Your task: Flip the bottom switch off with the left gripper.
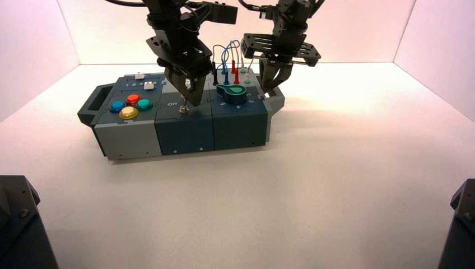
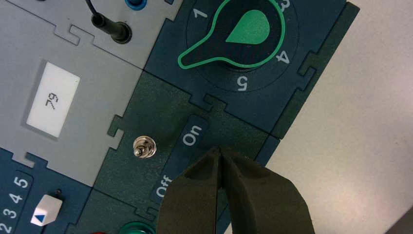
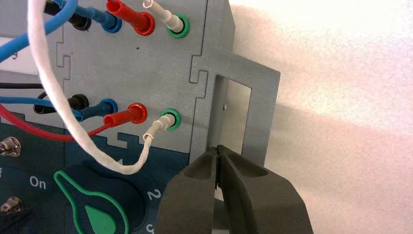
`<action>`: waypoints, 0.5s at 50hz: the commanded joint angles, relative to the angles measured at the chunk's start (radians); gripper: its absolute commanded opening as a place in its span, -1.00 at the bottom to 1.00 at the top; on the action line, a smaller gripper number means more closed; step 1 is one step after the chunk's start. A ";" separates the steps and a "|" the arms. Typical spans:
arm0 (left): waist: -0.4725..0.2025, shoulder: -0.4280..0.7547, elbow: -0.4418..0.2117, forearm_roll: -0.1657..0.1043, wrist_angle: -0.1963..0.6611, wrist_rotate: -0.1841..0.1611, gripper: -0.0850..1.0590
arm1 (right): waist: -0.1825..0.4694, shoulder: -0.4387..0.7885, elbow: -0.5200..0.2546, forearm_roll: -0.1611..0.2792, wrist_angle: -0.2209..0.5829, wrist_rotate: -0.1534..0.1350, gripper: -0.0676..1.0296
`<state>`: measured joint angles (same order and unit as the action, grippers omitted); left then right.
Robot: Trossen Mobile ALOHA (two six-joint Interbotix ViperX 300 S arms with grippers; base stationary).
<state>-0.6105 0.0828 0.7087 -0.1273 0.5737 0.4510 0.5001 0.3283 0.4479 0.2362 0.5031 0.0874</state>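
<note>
- The box (image 1: pixel 185 126) sits on the pale tabletop (image 1: pixel 313 185), built of flat grey and dark teal panels that lock together with puzzle-like notches, with a handle cut-out at each end.
- The bottom switch (image 2: pixel 144 147) is a small shiny metal toggle on the middle dark panel, beside raised labels reading "On" and "Off"; I cannot tell which way the lever leans.
- The left claw (image 2: pixel 220 153) hangs just over that panel, its two thick matte dark fingers pressed together into a wedge, holding nothing; the tip is by the "On" label, close to the toggle but not touching it.
- The right claw (image 3: pixel 218 150) hovers at the box's right end by the grey handle frame, its fingers also closed and empty.
- Four round glossy buttons (image 1: pixel 130 106) cluster on the left panel: blue, red, green and yellow.
- One green teardrop knob (image 2: pixel 233 37) sits on a numbered dial, its long end near "1".
- Two rows of four sockets each take black, blue, red and white plugs (image 3: pixel 124 116), joined by looping wires (image 3: pixel 48 87).
- A small white display (image 2: pixel 52 99) reads "79".
- Two white slider caps stand beside a printed number scale.
</note>
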 commanded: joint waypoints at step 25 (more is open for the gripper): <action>0.020 -0.038 0.011 0.014 0.005 0.000 -0.91 | 0.005 0.017 -0.003 0.002 -0.003 -0.009 -0.91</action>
<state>-0.5952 0.0721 0.7194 -0.1166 0.5722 0.4510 0.5001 0.3298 0.4449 0.2362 0.5016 0.0859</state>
